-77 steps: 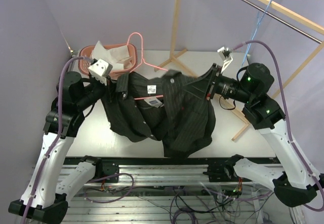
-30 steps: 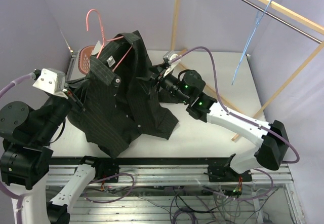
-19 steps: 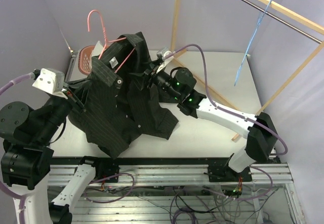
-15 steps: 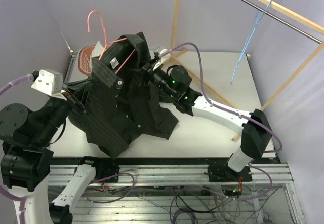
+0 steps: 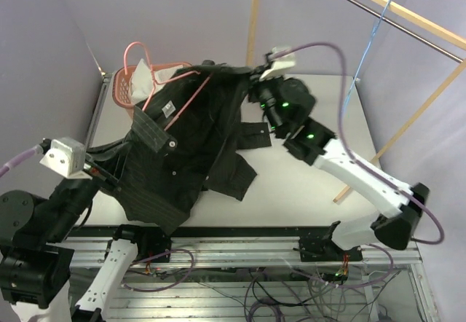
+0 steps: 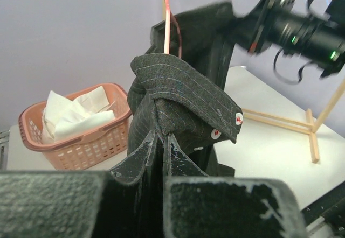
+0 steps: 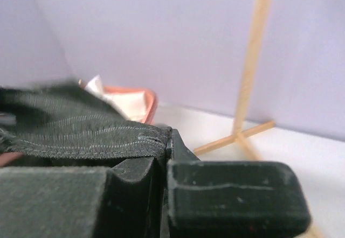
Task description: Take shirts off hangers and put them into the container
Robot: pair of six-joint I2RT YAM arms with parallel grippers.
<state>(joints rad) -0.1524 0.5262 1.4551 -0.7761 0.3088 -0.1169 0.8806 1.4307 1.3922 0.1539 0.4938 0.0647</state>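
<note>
Snag worry: pink hanger (image 6: 166, 12) could catch as I pull | left gripper (image 6: 161, 146), right gripper (image 7: 164, 141) both pinching dark shirt (image 5: 189, 140)

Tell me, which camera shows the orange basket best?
The left wrist view: the orange basket shows almost whole, white shirt inside. The top view shows only part, behind the dark shirt; the right wrist view, a blurred sliver.

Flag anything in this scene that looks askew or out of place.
The pink hanger sits crooked inside the dark shirt, its hook tilted toward the basket. The shirt is stretched between the left gripper and the right gripper, both shut on fabric, with its lower part hanging loose. Nothing looks spilled or damaged.
</note>
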